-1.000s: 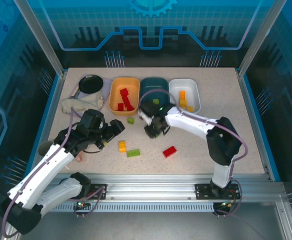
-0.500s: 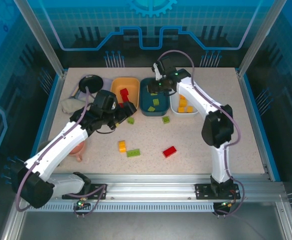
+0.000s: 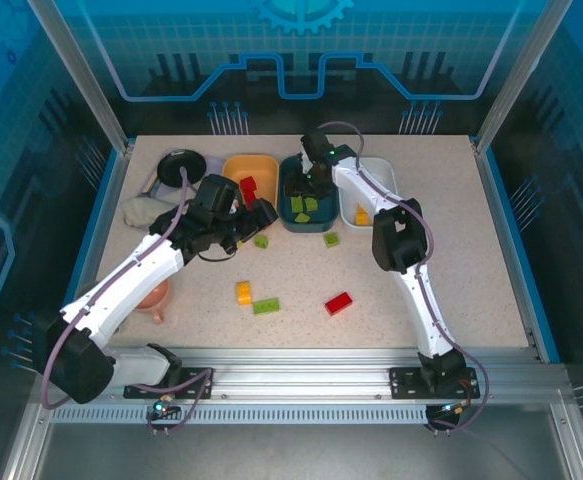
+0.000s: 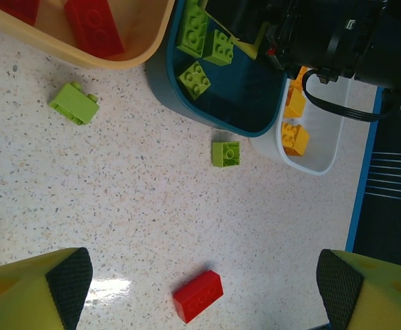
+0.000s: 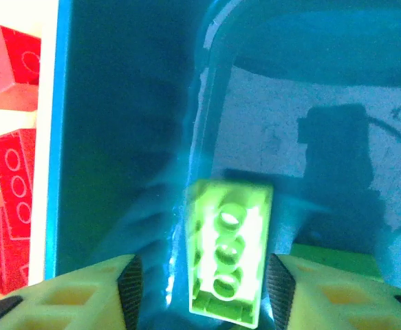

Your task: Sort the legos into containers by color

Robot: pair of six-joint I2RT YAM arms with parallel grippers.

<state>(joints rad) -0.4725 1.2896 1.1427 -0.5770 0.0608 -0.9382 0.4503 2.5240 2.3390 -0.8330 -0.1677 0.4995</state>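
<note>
while the right gripper (image 5: 203, 278) hangs over the teal bin (image 3: 308, 226) at the bench's back edge, jaws parted, the green brick (image 5: 228, 251) sits loose between them, lengthwise across their closing line; left gripper (image 4: 203, 275) gapes empty.

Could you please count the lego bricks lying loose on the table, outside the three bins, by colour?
Green bricks: 3
Yellow brick: 1
Red brick: 1
Total: 5
</note>
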